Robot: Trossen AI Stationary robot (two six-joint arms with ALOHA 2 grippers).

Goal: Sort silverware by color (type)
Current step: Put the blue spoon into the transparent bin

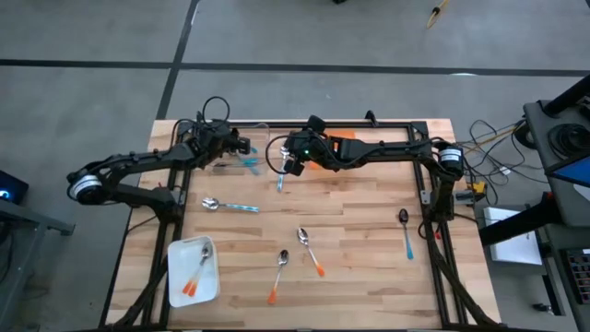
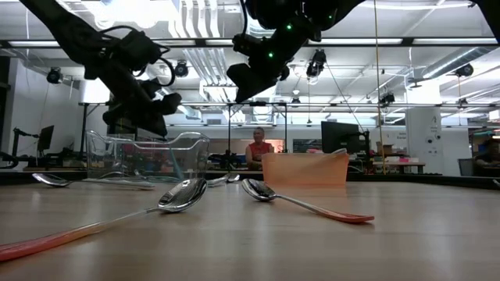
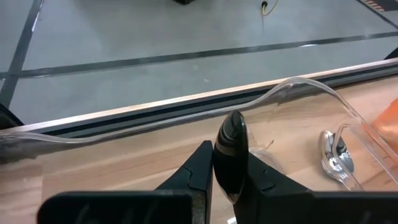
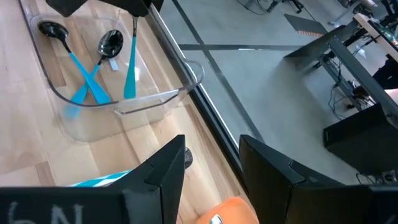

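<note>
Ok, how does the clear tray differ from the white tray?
The clear tray is see-through; the white tray is opaque. The clear tray holds teal-handled spoons; the white tray holds orange-handled spoons. The left tool holds a teal spoon over the clear tray; no tool is near the white tray. Both have two spoons lying inside.

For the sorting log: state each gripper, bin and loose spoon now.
left gripper: shut on dark-bowled spoon, above clear bin.
right gripper: open, nothing between its fingers.
clear bin: holds two teal-handled spoons, crossed.
white tray: holds two orange-handled spoons.
loose spoons: lying flat on the table, unsorted.
</note>
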